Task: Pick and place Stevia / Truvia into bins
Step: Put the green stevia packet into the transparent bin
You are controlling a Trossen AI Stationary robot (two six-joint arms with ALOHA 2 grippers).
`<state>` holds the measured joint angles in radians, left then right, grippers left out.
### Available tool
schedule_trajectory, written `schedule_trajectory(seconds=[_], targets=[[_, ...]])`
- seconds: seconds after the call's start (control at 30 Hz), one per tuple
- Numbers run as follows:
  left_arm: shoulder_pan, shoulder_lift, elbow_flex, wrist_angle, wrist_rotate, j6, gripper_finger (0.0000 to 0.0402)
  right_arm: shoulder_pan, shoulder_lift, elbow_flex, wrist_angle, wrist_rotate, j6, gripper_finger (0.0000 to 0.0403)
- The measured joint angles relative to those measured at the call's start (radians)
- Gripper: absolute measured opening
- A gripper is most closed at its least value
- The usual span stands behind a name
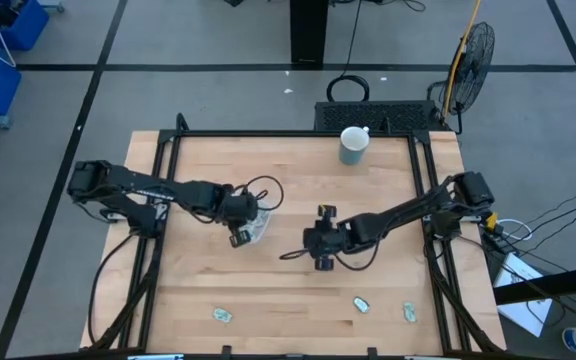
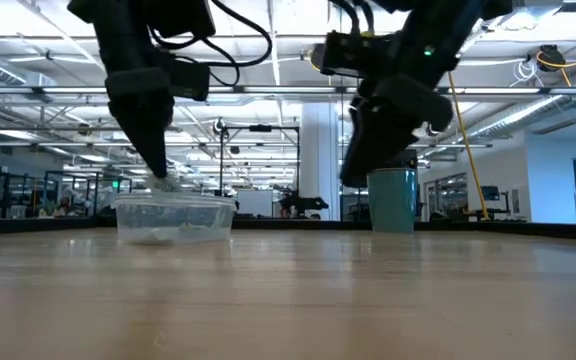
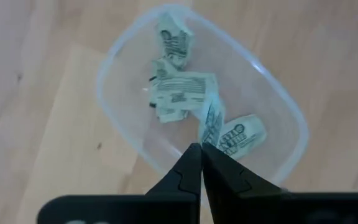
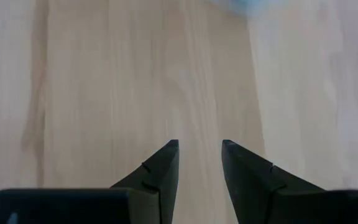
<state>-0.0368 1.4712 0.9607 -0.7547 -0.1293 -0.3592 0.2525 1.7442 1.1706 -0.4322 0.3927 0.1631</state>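
**Left claw pinches a packet over the clear bin**

The left claw (image 3: 201,149) hangs directly above the clear bin (image 3: 126,56), its tips pressed together on a pale green and white sweetener packet (image 3: 211,121) that dangles from them into the bin. Several more packets (image 3: 182,93) lie crumpled inside the container. In the high view the bin (image 1: 257,228) sits left of centre on the wooden bench (image 1: 288,290), with the left claw (image 1: 238,236) at its edge.

The right claw (image 4: 199,146) hovers over bare wood near the middle of the bench, its tips spread apart and holding nothing; in the high view it (image 1: 321,262) is well apart from the bin.

Three loose packets remain along the near edge of the bench: one at (image 1: 223,315), another at (image 1: 362,304) and a third at (image 1: 409,313). A grey-green mug (image 1: 354,144) stands at the far edge.
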Motion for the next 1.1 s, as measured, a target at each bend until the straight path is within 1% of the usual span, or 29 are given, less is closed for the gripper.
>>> schedule_trajectory(seconds=[0.07, 0.13, 0.23, 0.3, 0.33, 0.47, 0.53, 0.63, 0.7, 0.8, 0.93, 1.1], targets=[[0.009, 0.0, 0.0, 0.007, 0.024, 0.012, 0.0029, 0.012, -0.008, 0.0, -0.057, 0.0, 0.049, 0.0116], [0.013, 0.0, 0.0, -0.002, 0.025, 0.015, 0.004, 0.028, -0.021, 0.0, -0.106, 0.0, 0.102, 0.0116], [0.012, 0.0, 0.0, -0.003, 0.025, 0.027, 0.0063, 0.065, -0.044, 0.0, -0.199, -0.001, 0.185, 0.0116], [0.008, 0.0, 0.0, 0.002, 0.023, 0.062, 0.008, 0.1, -0.065, 0.0, -0.271, -0.007, 0.25, 0.0116], [0.006, 0.0, 0.0, 0.008, 0.016, 0.084, 0.0087, 0.12, -0.077, 0.0, -0.305, -0.021, 0.288, 0.0116], [0.002, 0.001, 0.008, 0.078, -0.03, 0.145, 0.0102, 0.227, -0.11, 0.0, -0.419, -0.154, 0.469, 0.0116], [0.002, 0.0, 0.024, 0.149, -0.061, 0.177, 0.0102, 0.296, -0.109, -0.002, -0.41, -0.186, 0.559, 0.0116], [-0.001, 0.0, 0.032, 0.321, -0.082, 0.249, 0.0099, 0.396, -0.098, -0.039, -0.285, -0.212, 0.657, 0.0116], [-0.003, 0.0, 0.032, 0.449, -0.081, 0.305, 0.0098, 0.459, -0.092, -0.077, -0.186, -0.209, 0.716, 0.0116], [-0.003, 0.0, 0.032, 0.616, -0.08, 0.368, 0.0097, 0.527, -0.096, -0.109, -0.114, -0.185, 0.858, 0.0116], [-0.003, 0.0, 0.032, 0.741, -0.081, 0.38, 0.0097, 0.615, -0.094, -0.12, -0.186, -0.197, 1.088, 0.0116], [-0.003, 0.0, 0.032, 0.768, -0.081, 0.38, 0.0097, 0.699, -0.095, -0.12, -0.376, -0.339, 1.334, 0.0116]])
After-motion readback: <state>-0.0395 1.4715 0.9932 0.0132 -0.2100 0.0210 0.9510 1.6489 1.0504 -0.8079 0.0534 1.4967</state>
